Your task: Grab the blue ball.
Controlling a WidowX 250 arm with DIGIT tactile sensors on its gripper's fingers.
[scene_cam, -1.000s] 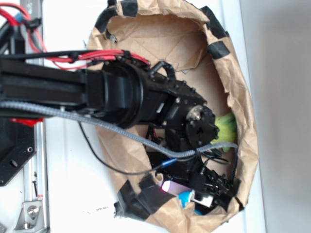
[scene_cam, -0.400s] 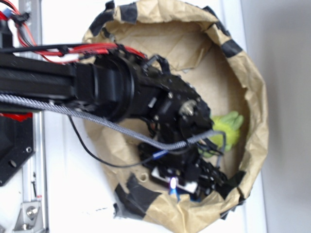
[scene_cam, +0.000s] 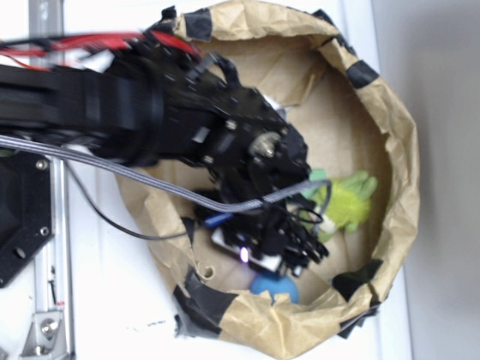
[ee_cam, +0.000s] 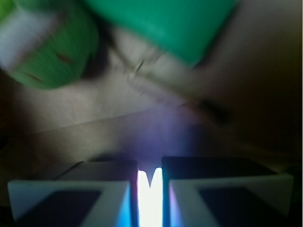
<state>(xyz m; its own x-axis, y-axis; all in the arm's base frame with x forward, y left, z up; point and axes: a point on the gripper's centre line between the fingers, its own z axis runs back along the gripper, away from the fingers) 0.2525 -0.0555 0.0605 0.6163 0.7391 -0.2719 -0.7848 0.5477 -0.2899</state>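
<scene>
- The arm (scene_cam: 135,112) reached from the left into a brown paper bag (scene_cam: 390,150) with black tape (scene_cam: 206,300) on its rim.
- The gripper (scene_cam: 289,251) was low inside the bag, near the bottom edge of the exterior view.
- The ball (scene_cam: 274,286) lay on the bag floor just beside the gripper, close to the taped wall, and was not between the fingers.
- In the wrist view the two pads (ee_cam: 71,198) stood almost together, only a thin bright slit between them, holding nothing.
- The plush toy (scene_cam: 349,199) lay to the right of the gripper.
- The blurred wrist view showed the toy (ee_cam: 52,47) and a green block (ee_cam: 165,23) ahead.
</scene>
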